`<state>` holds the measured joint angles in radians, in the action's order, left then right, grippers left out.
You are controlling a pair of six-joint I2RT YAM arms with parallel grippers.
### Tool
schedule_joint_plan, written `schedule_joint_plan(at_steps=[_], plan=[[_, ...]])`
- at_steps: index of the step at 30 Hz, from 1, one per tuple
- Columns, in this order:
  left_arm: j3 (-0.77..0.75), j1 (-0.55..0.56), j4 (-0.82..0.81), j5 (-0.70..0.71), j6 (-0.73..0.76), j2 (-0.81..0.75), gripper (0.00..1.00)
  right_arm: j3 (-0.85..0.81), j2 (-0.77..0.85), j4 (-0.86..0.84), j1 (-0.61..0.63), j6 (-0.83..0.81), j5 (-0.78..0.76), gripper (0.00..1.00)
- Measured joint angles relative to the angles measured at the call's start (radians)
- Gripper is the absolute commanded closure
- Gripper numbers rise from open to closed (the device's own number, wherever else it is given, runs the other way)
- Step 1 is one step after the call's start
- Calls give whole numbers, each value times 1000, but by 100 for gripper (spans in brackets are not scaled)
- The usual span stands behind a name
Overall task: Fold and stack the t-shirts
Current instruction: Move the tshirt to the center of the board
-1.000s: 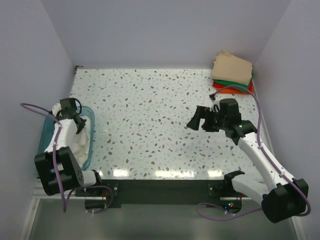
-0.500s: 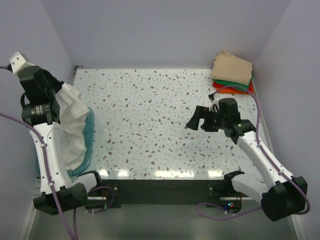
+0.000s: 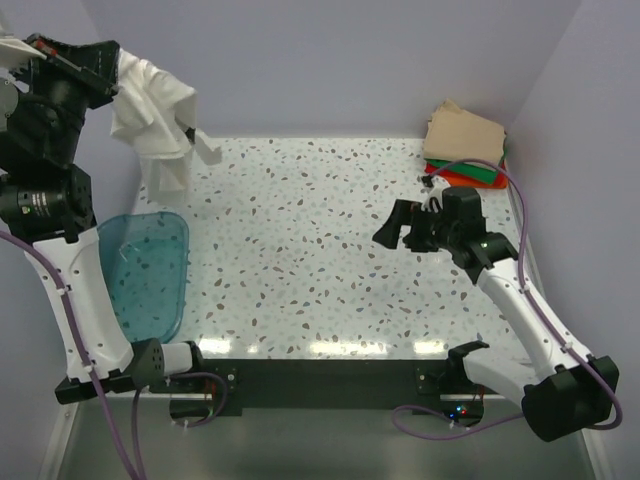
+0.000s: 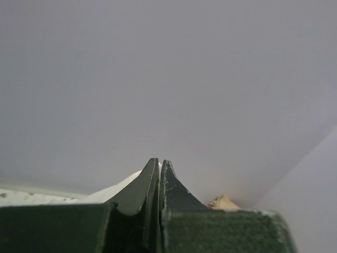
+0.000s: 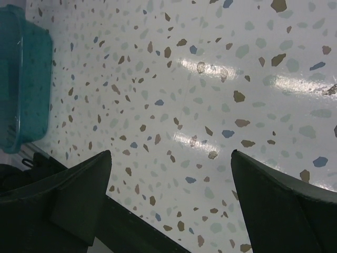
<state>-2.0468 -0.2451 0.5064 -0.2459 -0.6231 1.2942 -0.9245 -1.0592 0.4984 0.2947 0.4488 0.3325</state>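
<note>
1. The white t-shirt (image 3: 152, 112) hangs bunched in the air over the far-left corner of the table (image 3: 300, 230). It is above and beyond the teal bin (image 3: 145, 275) and touches neither. Its long axis runs roughly straight down, with the loose lower end dangling near the table's far edge.
2. The left gripper (image 3: 108, 72) is clamped on the shirt's upper part. In the wrist view its fingers (image 4: 167, 182) are pressed together, with a sliver of white cloth beside them. The cloth is too bunched to tell whether it holds a collar, a hem or a sleeve.
3. The right gripper (image 3: 397, 228) holds nothing. Its jaws are spread wide over the table's right-middle and face left across the bare surface. The shirt lies well apart from it, to the left, farther back and higher.
4. The left arm is therefore the one in charge of the shirt. As I judge it, the next move is to carry the cloth right and down onto the table between the arms, where the right gripper can catch a free edge and spread it flat.
5. The folded stack (image 3: 465, 135), tan on top, sits in the far-right corner, just behind the right gripper.
</note>
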Motion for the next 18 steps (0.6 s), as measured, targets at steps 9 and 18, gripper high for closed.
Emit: schedule_joint_plan(at_steps=[9,18], plan=[[-6,375,-112,5,-33,78,100,-18,0,2,0,0,-44,1],[72,541,-124,42,-22,332,92,-20,-9,-10,1,1,-86,1]])
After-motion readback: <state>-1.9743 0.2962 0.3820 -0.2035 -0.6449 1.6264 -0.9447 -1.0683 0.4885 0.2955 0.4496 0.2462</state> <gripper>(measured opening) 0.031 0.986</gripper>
